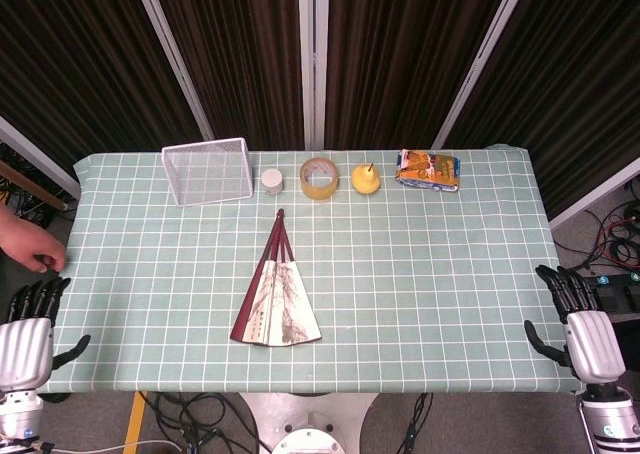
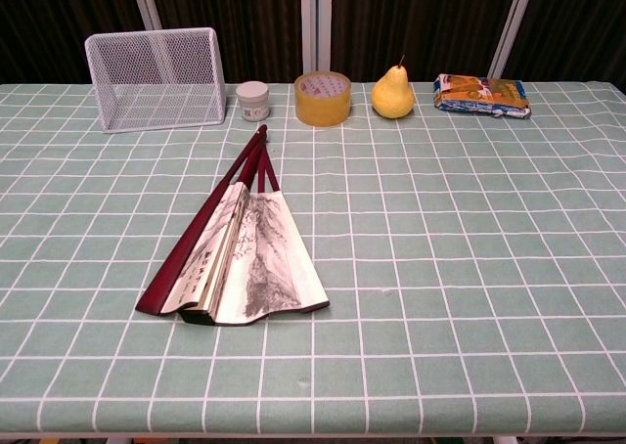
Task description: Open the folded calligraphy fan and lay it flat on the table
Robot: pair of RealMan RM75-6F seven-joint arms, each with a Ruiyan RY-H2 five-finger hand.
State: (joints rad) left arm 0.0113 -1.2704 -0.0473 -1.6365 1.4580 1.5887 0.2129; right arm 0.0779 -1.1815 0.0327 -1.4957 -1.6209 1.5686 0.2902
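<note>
The left hand (image 1: 28, 336) and right hand (image 1: 585, 326) sat at the near corners of the counter (image 1: 450, 274), one off each side edge, only in the head view. Both had their fingers (image 1: 40, 296) apart and pointing away from the robot, with nothing in them; parked so, they left the middle of the counter free for a reach from either side.

The fan (image 1: 275, 299) lay between the two hands, well apart from each and somewhat nearer the left one. It was only part open: a narrow wedge of painted paper showed, with several folds bunched on the left side and the dark red ribs meeting at a pivot that pointed to the far edge. The wide end faced the robot, probably so the fingers could catch the outer ribs and spread them sideways. Most of the spreading looked yet to be done.

Beyond the fan, out of the way along the far edge, stood a wire basket (image 1: 208, 171), a small jar (image 1: 272, 181), a tape roll (image 1: 319, 178), a pear (image 1: 366, 179) and a snack packet (image 1: 428, 170). A person's hand (image 1: 28, 242) rested at the left edge, beyond the left hand.
</note>
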